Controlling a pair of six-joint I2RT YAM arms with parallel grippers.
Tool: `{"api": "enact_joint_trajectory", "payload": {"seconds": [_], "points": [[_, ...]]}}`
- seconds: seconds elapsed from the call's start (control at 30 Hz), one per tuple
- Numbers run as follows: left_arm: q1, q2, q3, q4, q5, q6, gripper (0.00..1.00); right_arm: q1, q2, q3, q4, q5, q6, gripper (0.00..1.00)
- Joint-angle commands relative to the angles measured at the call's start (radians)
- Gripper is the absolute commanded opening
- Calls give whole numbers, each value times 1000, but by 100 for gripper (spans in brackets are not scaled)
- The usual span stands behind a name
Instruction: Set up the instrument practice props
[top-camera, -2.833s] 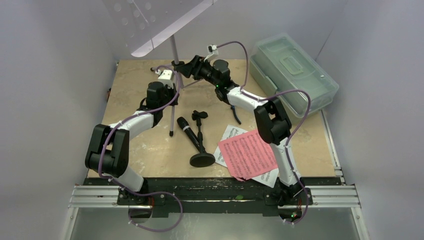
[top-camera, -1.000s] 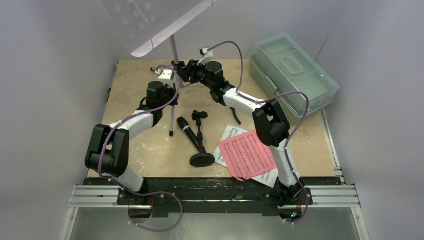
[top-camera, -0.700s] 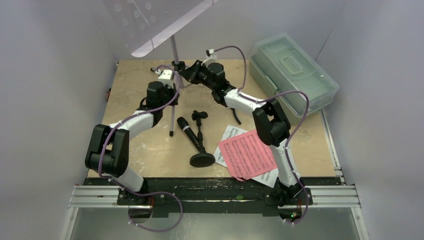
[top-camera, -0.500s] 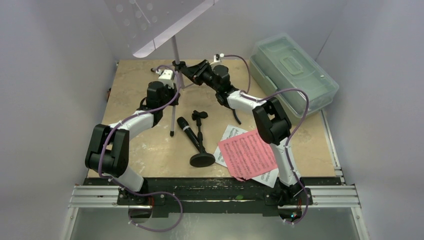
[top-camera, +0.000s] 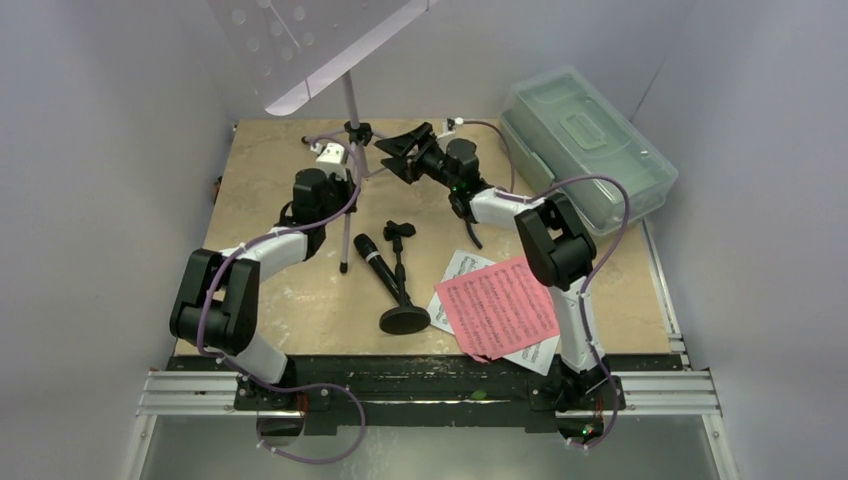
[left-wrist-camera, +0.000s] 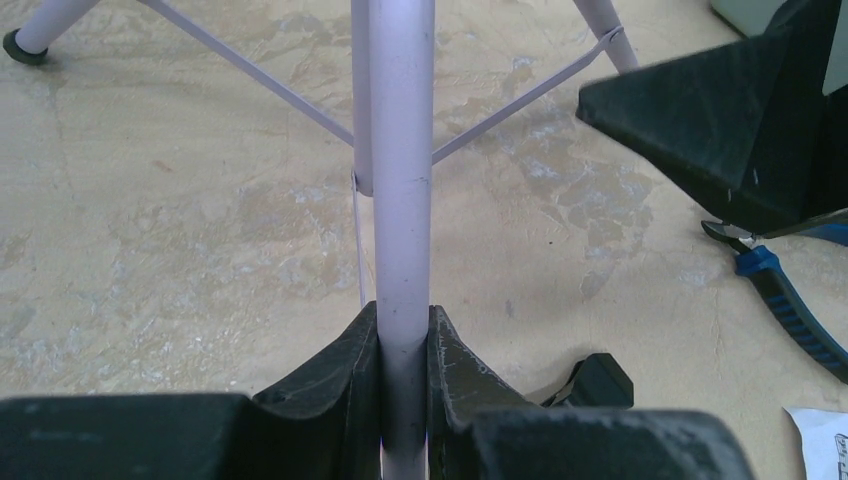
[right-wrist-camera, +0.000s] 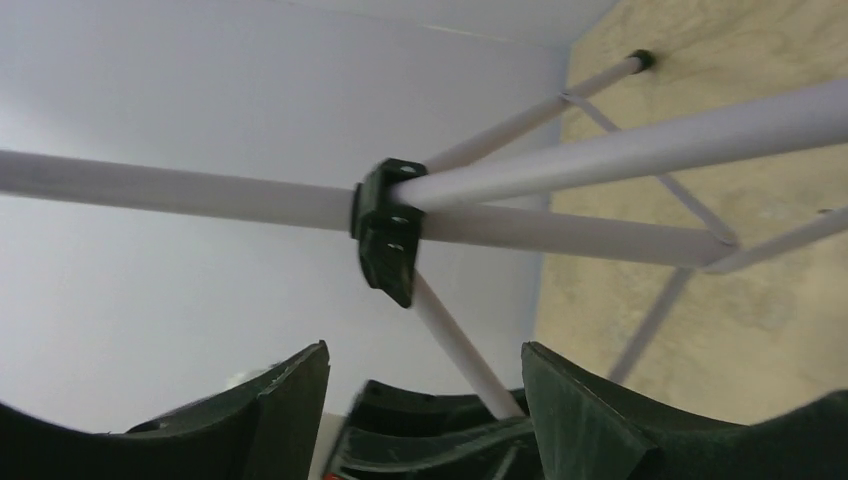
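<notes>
The lavender music stand stands at the back of the table on its tripod legs, its hole-punched tray (top-camera: 310, 50) high above. My left gripper (top-camera: 343, 172) is shut on one lavender tube (left-wrist-camera: 400, 150) of the stand, below the black hub (top-camera: 357, 130); the left wrist view shows that grip (left-wrist-camera: 403, 320). My right gripper (top-camera: 400, 150) is open and empty just right of the hub (right-wrist-camera: 385, 230), its jaws (right-wrist-camera: 425, 355) wide apart. The black microphone (top-camera: 375, 262) and the short mic stand (top-camera: 404, 320) lie mid-table. Pink (top-camera: 497, 305) and white (top-camera: 455, 270) sheets lie at the front right.
A clear lidded plastic box (top-camera: 585, 145) stands at the back right. Blue-handled pliers (left-wrist-camera: 790, 300) lie under my right arm, near the stand's legs. White walls close in the table at the back and both sides.
My right gripper has pulled back to the right from the stand's hub, and its jaws now stand open. My left gripper keeps its grip on the tube.
</notes>
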Motion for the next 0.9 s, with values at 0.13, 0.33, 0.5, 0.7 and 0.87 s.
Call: {"api": "enact_joint_trajectory", "payload": {"seconds": [0.13,0.33,0.5,0.7,0.87], "points": [[0,-17,-53,-148,27,40,0,0,-211,72,-455,-55,-660,76],[9,-43,-15,-203,-14,-28,0,-6,-165,224,-651,-86,-813,77],[12,-109,-24,-196,-10,-28,0,-4,-147,266,-628,-120,-694,77],[12,-91,-30,-201,10,-24,0,-2,-98,296,-601,-95,-583,64],[12,-70,-24,-193,15,-46,0,8,-40,343,-560,-96,-525,50]]}}
